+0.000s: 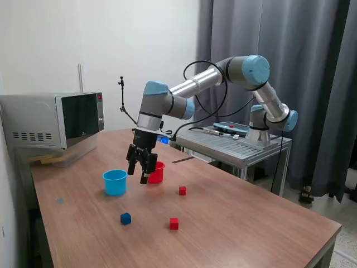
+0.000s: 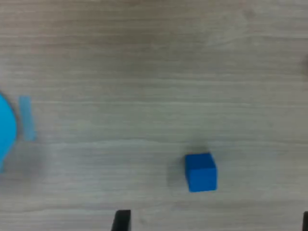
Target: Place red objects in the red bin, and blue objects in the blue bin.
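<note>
One blue cube (image 1: 125, 218) lies on the wooden table (image 1: 240, 223), below the claw (image 1: 143, 169) and apart from it. Two red cubes (image 1: 174, 223) lie farther off. The claw hangs above the table between the blue cup (image 1: 115, 182) and the red cup (image 1: 158, 172), spread open and holding nothing.
</note>
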